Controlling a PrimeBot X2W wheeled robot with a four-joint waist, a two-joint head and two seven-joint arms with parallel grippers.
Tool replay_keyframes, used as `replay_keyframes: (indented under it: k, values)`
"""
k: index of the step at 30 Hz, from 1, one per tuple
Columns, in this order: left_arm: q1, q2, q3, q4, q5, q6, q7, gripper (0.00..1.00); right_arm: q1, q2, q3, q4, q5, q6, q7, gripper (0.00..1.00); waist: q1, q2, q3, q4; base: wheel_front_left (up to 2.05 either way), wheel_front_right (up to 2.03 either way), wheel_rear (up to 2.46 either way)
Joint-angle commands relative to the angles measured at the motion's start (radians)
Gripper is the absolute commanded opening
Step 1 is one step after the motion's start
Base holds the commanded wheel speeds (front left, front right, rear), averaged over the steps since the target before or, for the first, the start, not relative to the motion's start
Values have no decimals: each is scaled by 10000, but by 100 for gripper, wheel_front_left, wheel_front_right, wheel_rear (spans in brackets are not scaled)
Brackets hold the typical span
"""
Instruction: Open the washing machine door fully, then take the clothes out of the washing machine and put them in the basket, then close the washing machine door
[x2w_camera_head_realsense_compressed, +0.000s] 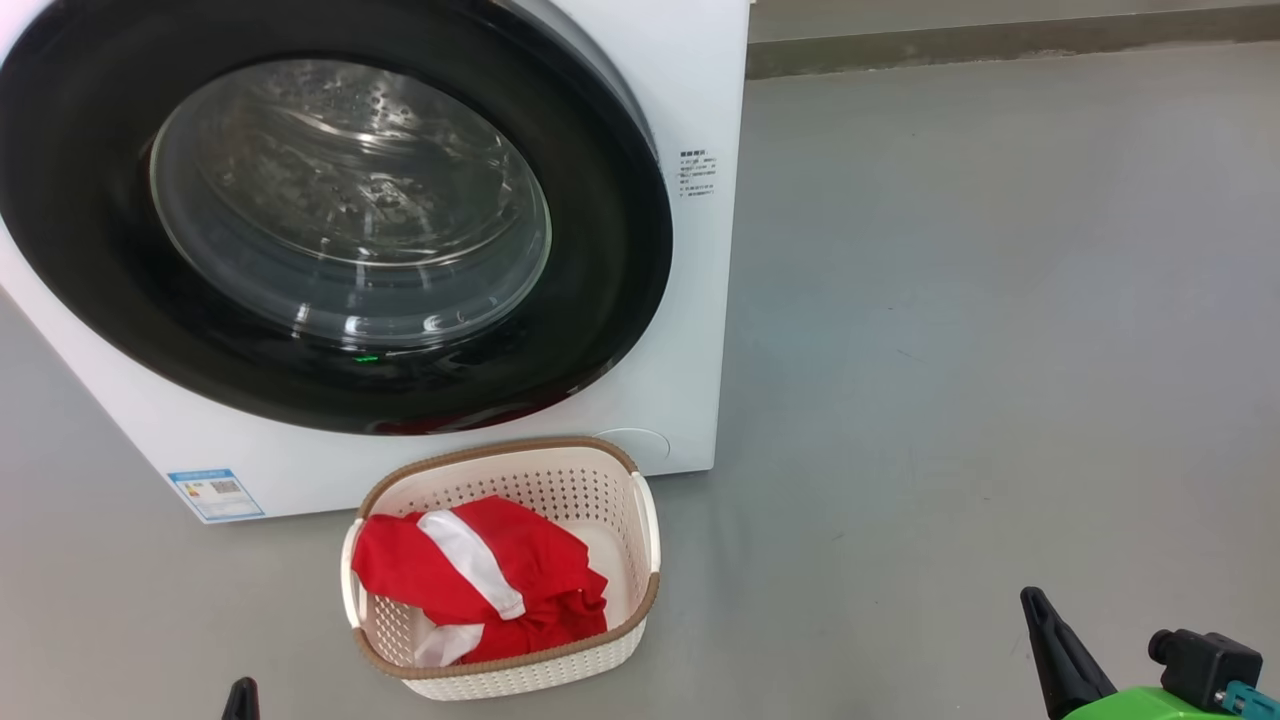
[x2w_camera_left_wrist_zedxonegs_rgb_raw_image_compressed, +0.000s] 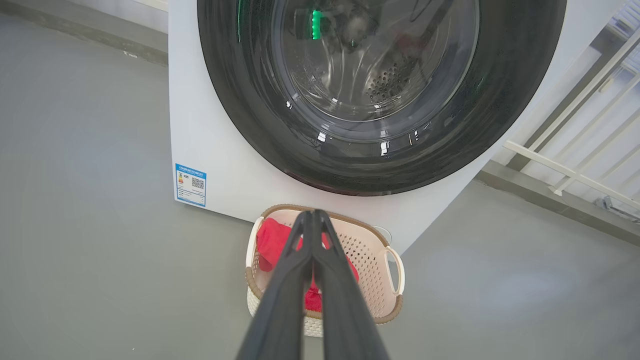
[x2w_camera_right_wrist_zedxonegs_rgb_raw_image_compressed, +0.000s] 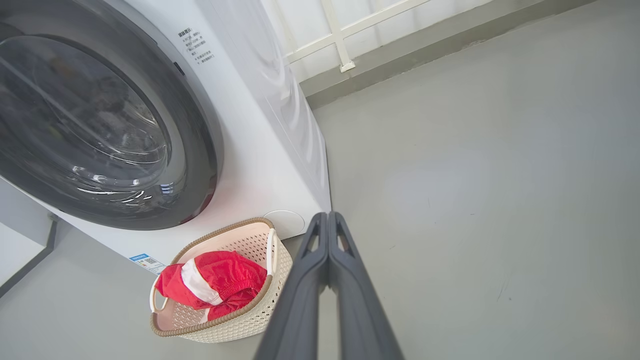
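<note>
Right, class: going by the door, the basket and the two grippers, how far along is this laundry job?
Done: the red clothes lie in the basket, and the washing machine door sits shut against the washing machine. In hand: nothing; the left gripper and the right gripper are both shut and empty. Left: apparently nothing, though the glass reflects too much to confirm the drum is empty.
</note>
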Motion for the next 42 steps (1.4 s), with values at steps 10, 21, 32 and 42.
replay_keyframes:
  k: [10, 21, 32, 42]
  values:
    - [-513, 111, 133, -183, -1095, -6, 341, 0, -330, -2, -188, -383, 1041, -4, 287, 0, -1, -1, 14, 37, 0, 0, 0]
    - [-717, 94, 182, -172, -2203, -9, 656, 0, -393, 122, -309, -516, 2080, -6, 611, 0, -1, -1, 28, 79, 0, 0, 0]
    - [-922, 76, 231, -160, -3318, -11, 974, 0, -456, 247, -432, -649, 3124, -8, 937, 0, -1, -1, 43, 121, 0, 0, 0]
    - [-1108, 60, 277, -150, -4328, -14, 1262, 0, -513, 360, -543, -770, 4071, -10, 1233, 0, -1, -1, 57, 159, 0, 0, 0]
